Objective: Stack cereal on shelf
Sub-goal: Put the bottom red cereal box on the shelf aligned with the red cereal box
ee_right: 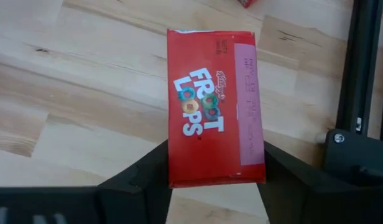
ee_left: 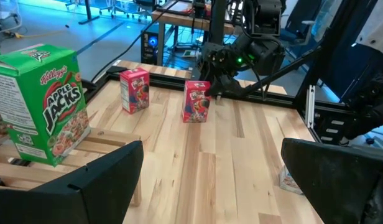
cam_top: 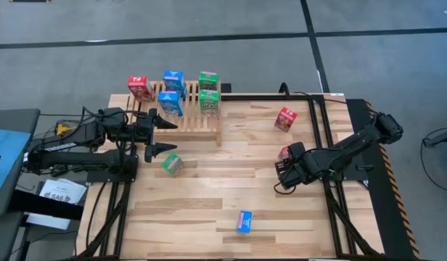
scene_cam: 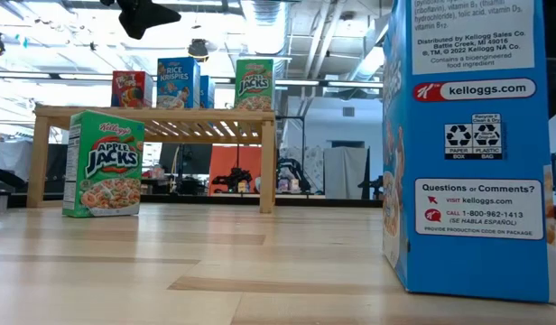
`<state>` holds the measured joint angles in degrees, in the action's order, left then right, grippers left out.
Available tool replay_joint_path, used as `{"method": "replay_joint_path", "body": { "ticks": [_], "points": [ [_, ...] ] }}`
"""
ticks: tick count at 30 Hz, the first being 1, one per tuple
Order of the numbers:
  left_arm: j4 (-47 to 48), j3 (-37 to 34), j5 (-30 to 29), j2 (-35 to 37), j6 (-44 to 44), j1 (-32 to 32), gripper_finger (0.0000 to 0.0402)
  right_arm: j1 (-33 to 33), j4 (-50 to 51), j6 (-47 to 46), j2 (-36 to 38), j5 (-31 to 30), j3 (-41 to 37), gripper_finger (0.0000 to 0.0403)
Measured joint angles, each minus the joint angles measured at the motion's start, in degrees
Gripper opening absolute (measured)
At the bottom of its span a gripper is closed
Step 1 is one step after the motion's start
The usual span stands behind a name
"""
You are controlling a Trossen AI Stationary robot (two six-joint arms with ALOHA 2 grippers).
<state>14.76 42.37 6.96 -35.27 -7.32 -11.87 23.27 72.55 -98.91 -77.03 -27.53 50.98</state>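
A red cereal box stands near the table's right side with my right gripper shut on it. A second red box stands farther back. The wooden slatted shelf at the far left carries a red box, two blue boxes and two green boxes. My left gripper hovers open in front of the shelf, with nothing between its fingers. A green box stands on the table just in front of it. A blue box stands near the front edge. My right gripper pinches the red box between its two fingers, one on each long side edge, near the box's upper end. The fingers slant down from the table's right side. In the left wrist view the box stands upright with its bottom on the table.
Black frame rails run along the table's right side, close to my right arm. Bare planks lie between the shelf and the held box. In the low view the blue box fills the right side.
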Motion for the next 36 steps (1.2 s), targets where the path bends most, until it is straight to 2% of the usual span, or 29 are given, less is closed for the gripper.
{"method": "replay_joint_path", "body": {
  "ticks": [4, 10, 19, 27, 36],
  "points": [
    [-0.02, 0.00, 0.00, 0.00, 0.01, 0.01, 0.0374, 0.00, -0.01, 0.01, 0.00, 0.04, 0.00, 0.0202],
    [-0.07, 0.00, -0.16, 0.00, -0.01, 0.00, 0.0374, 0.37, -0.37, 0.76, 0.00, 0.49, 0.53, 0.0219],
    [-0.04, 0.00, 0.23, 0.00, -0.88, 0.00, 0.0374, 0.81, -0.55, 9.25, 0.00, 0.56, 7.71, 0.0205],
    [-0.03, 0.00, 7.74, -0.52, -3.92, 0.68, 0.0374, 0.65, -9.30, 24.95, 0.02, -1.01, 13.55, 0.0215],
    [-1.43, 0.00, 7.69, -5.71, -4.54, 6.90, 0.0374, -0.99, -30.69, 47.56, 0.02, -1.01, 16.89, 0.0212]
  ]
}}
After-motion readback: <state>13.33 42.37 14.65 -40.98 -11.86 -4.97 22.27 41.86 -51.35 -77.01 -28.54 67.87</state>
